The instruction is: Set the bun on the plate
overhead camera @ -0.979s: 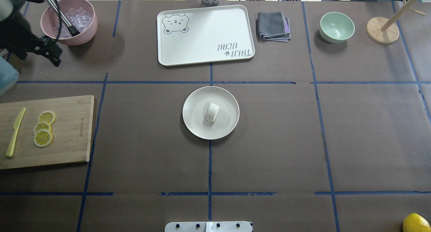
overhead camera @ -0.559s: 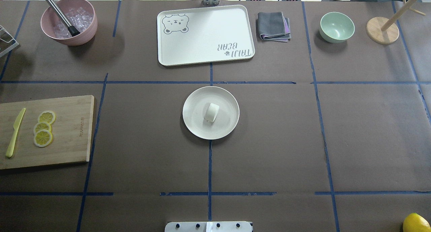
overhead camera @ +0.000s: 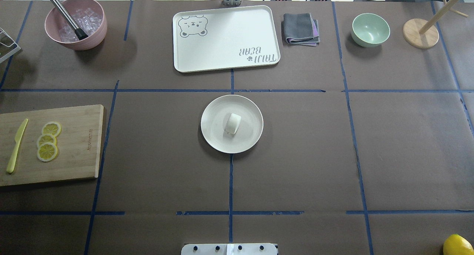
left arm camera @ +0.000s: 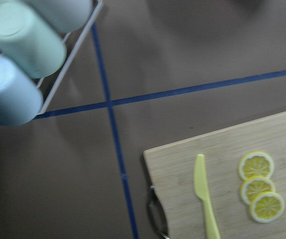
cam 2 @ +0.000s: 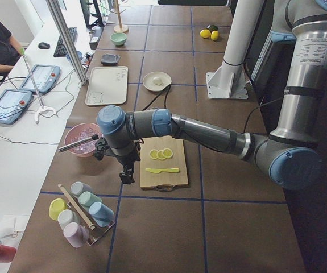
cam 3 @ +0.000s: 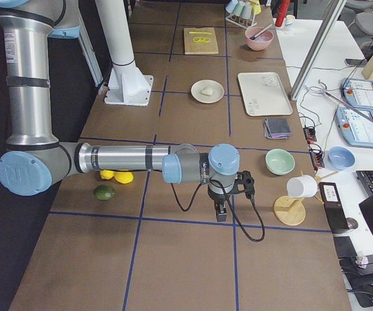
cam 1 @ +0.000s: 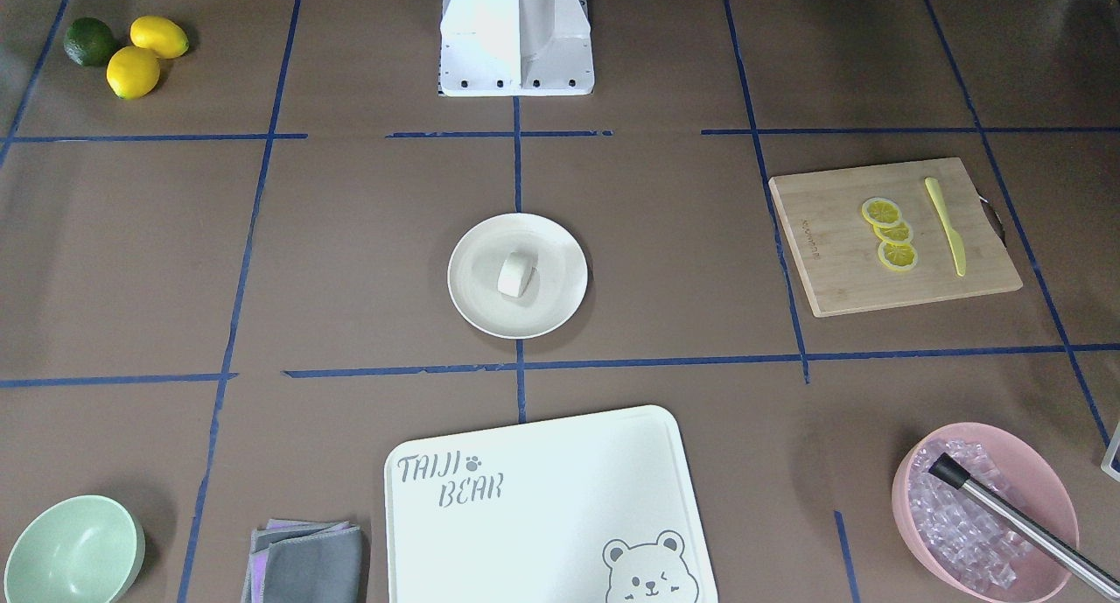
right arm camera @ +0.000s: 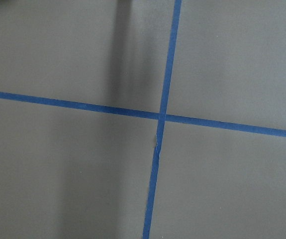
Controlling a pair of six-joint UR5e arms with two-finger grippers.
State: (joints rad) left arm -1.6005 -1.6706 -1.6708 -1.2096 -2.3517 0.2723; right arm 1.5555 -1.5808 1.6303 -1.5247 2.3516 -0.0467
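The left hand (cam 2: 128, 175) has gone from the top corner of the overhead view. It hangs just beside the cutting board (cam 2: 176, 181). The right hand (cam 3: 220, 212) hangs over the brown worktop (cam 3: 186, 259). I cannot tell if either hand is open or closed. The bun (overhead camera: 233, 123) lies in the middle of the plate (overhead camera: 212, 137), well apart from both hands.

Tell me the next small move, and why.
Probably none: I'd stop here. The bun rests near the middle of the plate, inside the rim, touched by nothing. The left arm is off by the cutting board, the right arm near the lemons, both away from the plate.
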